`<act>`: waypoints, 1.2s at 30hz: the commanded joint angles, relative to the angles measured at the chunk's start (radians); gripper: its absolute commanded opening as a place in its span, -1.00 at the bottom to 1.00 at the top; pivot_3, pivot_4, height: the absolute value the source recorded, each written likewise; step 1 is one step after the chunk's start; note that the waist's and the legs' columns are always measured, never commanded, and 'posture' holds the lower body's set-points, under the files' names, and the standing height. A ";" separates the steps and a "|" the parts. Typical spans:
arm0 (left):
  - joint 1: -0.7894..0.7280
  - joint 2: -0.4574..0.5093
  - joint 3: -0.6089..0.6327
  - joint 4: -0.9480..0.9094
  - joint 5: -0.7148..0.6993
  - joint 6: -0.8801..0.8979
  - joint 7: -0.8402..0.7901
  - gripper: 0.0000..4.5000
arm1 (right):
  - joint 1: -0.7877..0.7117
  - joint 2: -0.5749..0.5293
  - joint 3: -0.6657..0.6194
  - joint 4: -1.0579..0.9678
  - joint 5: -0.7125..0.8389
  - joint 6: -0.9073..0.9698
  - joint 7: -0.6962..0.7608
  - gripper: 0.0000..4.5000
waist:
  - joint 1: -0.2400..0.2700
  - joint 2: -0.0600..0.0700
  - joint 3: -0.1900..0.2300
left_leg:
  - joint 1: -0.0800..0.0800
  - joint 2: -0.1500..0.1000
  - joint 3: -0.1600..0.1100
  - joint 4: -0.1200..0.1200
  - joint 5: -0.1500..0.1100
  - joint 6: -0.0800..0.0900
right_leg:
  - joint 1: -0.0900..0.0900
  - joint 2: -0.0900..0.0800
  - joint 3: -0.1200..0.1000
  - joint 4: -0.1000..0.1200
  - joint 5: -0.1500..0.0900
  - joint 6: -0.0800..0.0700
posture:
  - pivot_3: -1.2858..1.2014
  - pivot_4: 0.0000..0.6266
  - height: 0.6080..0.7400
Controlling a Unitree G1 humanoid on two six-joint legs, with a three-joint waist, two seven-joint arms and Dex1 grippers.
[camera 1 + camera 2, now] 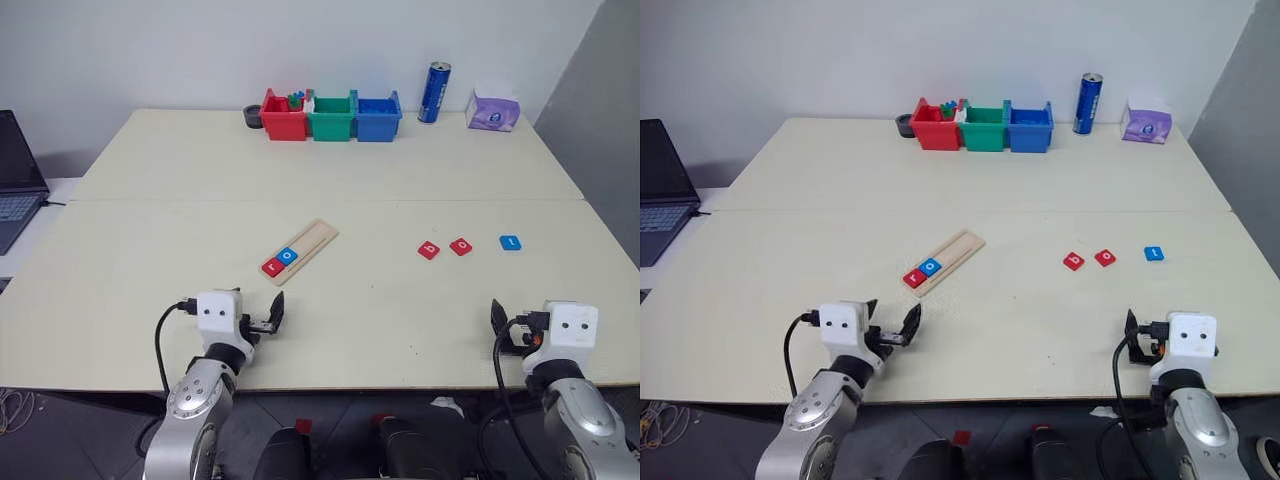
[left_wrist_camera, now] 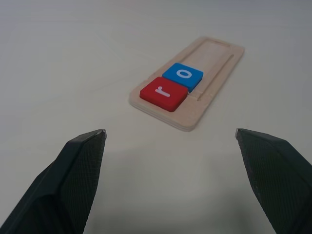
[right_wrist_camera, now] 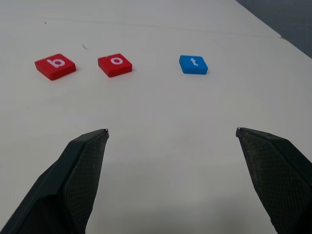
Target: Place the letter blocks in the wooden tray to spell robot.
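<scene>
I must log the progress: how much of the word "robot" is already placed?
Done: red "r" tile and blue "o" tile sit in the pale wooden tray. In hand: nothing; both grippers are open. Left: red "b" tile, red "o" tile, blue "t" tile lie on the table.

1. We hold both arms low and forward over the near edge of the surface (image 1: 120, 260), well apart.
2. Our left tool (image 2: 170, 180) points forward about level, its two black fingers (image 2: 78, 180) spread wide with nothing between them.
3. Our right tool (image 3: 170, 180) points forward, tipped slightly down, fingers (image 3: 275, 180) equally wide apart, holding nothing.
</scene>
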 commanded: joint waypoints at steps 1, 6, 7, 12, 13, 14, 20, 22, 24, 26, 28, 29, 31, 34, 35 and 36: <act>-0.009 -0.002 0.025 -0.028 0.000 -0.035 -0.005 1.00 | -0.003 0.021 0.018 -0.049 -0.023 -0.024 -0.017 0.98 | 0.000 0.000 0.000 | 0.000 0.000 0.000 0.000 0.000 0.000 | 0.000 0.000 0.000 0.000 0.000 0.000 | 0.03 -0.52 1.00; 0.014 -0.018 0.034 -0.036 0.003 -0.072 -0.009 1.00 | 0.015 0.053 0.037 -0.050 -0.052 -0.048 -0.029 0.98 | 0.001 0.000 0.000 | -0.001 0.000 -0.002 -0.001 0.000 0.000 | 0.000 0.000 -0.001 0.000 -0.001 -0.001 | 0.03 -0.52 1.00; 0.020 -0.023 0.028 -0.037 0.006 -0.076 -0.007 1.00 | 0.016 0.056 0.034 -0.046 -0.052 -0.053 -0.029 0.98 | 0.001 0.000 0.000 | -0.001 0.000 -0.002 -0.001 0.000 0.000 | 0.000 0.000 -0.001 0.000 -0.001 -0.001 | 0.03 -0.52 1.00; 0.036 -0.022 0.068 -0.040 -0.019 -0.084 -0.019 1.00 | -0.002 0.081 0.086 -0.036 -0.078 -0.074 -0.033 0.98 | 0.003 0.000 -0.001 | -0.001 0.001 -0.002 -0.001 0.000 0.000 | 0.000 0.000 -0.003 0.000 -0.001 -0.002 | 0.03 -0.52 1.00; 0.042 -0.022 0.067 -0.039 -0.014 -0.089 -0.020 1.00 | -0.008 0.082 0.096 -0.022 -0.076 -0.083 -0.023 0.98 | 0.003 0.000 -0.001 | -0.001 0.001 -0.003 -0.001 0.000 0.000 | 0.000 0.000 -0.003 0.000 -0.002 -0.002 | 0.03 -0.52 1.00; 0.047 -0.022 0.067 -0.037 -0.010 -0.095 -0.021 1.00 | -0.011 0.082 0.108 -0.009 -0.071 -0.089 -0.011 0.98 | 0.002 0.000 -0.001 | -0.001 0.001 -0.003 -0.001 0.000 0.000 | 0.000 0.001 -0.003 0.000 -0.002 -0.003 | 0.03 -0.52 1.00; 0.035 -0.012 0.093 -0.037 -0.016 -0.090 -0.024 1.00 | -0.006 0.086 0.138 0.001 -0.073 -0.098 0.001 0.98 | 0.003 0.000 -0.001 | -0.001 0.001 -0.003 -0.001 0.000 0.000 | 0.000 0.001 -0.003 -0.001 -0.002 -0.003 | 0.03 -0.52 1.00; 0.038 -0.014 0.096 -0.030 -0.014 -0.094 -0.025 1.00 | -0.012 0.086 0.134 0.016 -0.075 -0.107 0.001 0.98 | 0.003 -0.001 -0.001 | -0.001 0.001 -0.003 -0.001 0.000 0.000 | 0.000 0.001 -0.003 -0.001 -0.002 -0.003 | 0.03 -0.52 1.00; 0.042 -0.012 0.099 -0.031 -0.016 -0.092 -0.030 1.00 | -0.015 0.088 0.139 0.019 -0.079 -0.109 -0.001 0.98 | 0.003 -0.001 -0.001 | -0.001 0.001 -0.003 -0.001 0.000 0.000 | 0.000 0.001 -0.003 -0.001 -0.002 -0.003 | 0.03 -0.52 1.00; 0.040 -0.008 0.095 -0.036 -0.019 -0.086 -0.038 1.00 | -0.011 0.084 0.135 0.013 -0.077 -0.112 0.004 0.98 | 0.003 -0.001 -0.001 | -0.001 0.001 -0.003 -0.001 0.000 0.000 | -0.001 0.001 -0.003 -0.001 -0.002 -0.003 | 0.03 -0.52 1.00; 0.033 -0.007 0.095 -0.032 -0.022 -0.085 -0.046 1.00 | -0.006 0.081 0.132 0.016 -0.076 -0.121 0.008 0.98 | 0.003 -0.001 -0.001 | -0.001 0.001 -0.003 -0.001 0.000 0.000 | -0.001 0.001 -0.003 -0.001 -0.002 -0.003 | 0.03 -0.52 1.00; 0.027 -0.007 0.098 -0.025 -0.024 -0.086 -0.050 1.00 | -0.004 0.080 0.131 0.023 -0.077 -0.129 0.009 0.98 | 0.003 -0.001 -0.001 | -0.001 0.001 -0.003 -0.001 0.000 0.000 | -0.001 0.001 -0.003 -0.001 -0.002 -0.003 | 0.03 -0.52 1.00; 0.002 -0.001 0.098 -0.004 -0.031 -0.089 -0.064 1.00 | -0.012 0.069 0.126 0.040 -0.081 -0.145 0.016 0.98 | 0.003 -0.001 -0.001 | -0.001 0.001 -0.003 -0.001 0.000 0.000 | -0.001 0.001 -0.003 -0.001 -0.002 -0.003 | 0.03 -0.52 1.00; -0.046 0.023 0.115 0.016 -0.070 -0.064 -0.103 1.00 | -0.058 0.036 0.107 0.034 -0.066 -0.140 0.041 0.98 | 0.002 -0.001 -0.001 | -0.001 0.001 -0.003 -0.001 0.000 0.000 | -0.001 0.001 -0.003 -0.001 -0.002 -0.003 | 0.03 -0.52 1.00; -0.072 0.038 0.127 0.023 -0.097 -0.039 -0.122 1.00 | -0.086 0.018 0.097 0.033 -0.054 -0.134 0.059 0.98 | 0.002 -0.001 0.000 | -0.001 0.001 -0.002 -0.001 0.000 0.000 | -0.001 0.001 -0.003 -0.001 -0.002 -0.003 | 0.03 -0.52 1.00; -0.109 0.064 0.138 0.035 -0.128 -0.006 -0.148 1.00 | -0.129 -0.008 0.083 0.037 -0.030 -0.122 0.086 0.98 | 0.001 -0.001 0.000 | -0.001 0.001 -0.003 -0.001 0.000 0.000 | -0.001 0.001 -0.003 -0.001 -0.002 -0.003 | 0.03 -0.52 1.00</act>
